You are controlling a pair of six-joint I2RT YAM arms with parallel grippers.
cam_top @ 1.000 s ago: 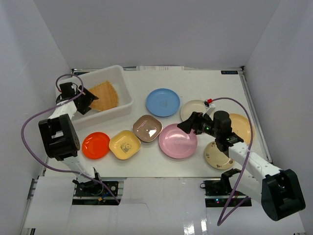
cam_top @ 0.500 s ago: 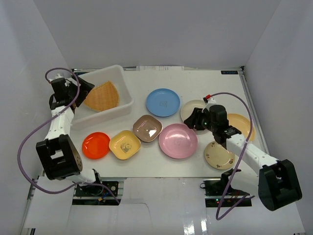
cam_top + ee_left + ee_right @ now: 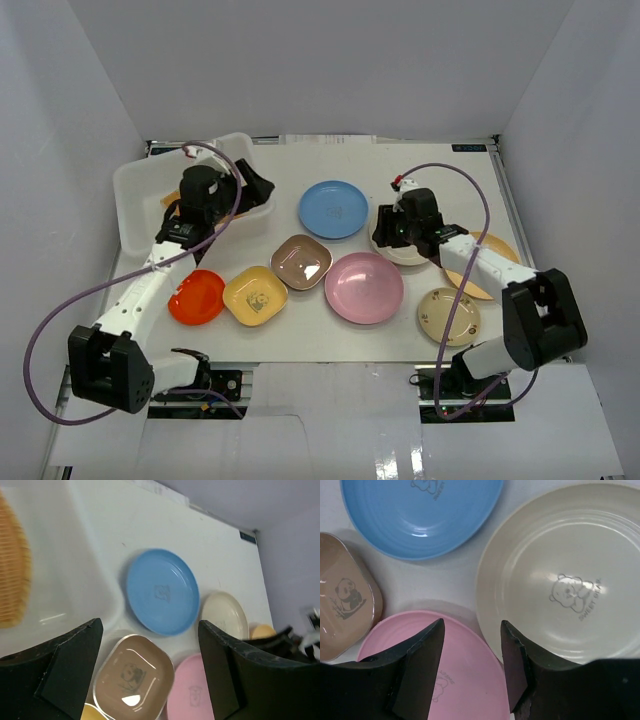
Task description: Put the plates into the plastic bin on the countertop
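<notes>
A: Where is the cream plate (image 3: 565,580) sitting?
B: On the counter (image 3: 440,175), right of center, beside the blue plate (image 3: 420,515). The right hand (image 3: 471,630) is hovering over it, spread and empty.
A: Next?
B: Probably lowering onto its rim. The left hand (image 3: 150,630) is gaping empty by the plastic bin (image 3: 135,190), upper left.

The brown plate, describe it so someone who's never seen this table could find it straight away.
Start at the white plastic bin at the far left of the countertop, then move right and nearer. The brown plate sits between the yellow plate and the round pink plate, nearer than the blue plate. It is the only brown one, rounded-square with a panda print.
</notes>
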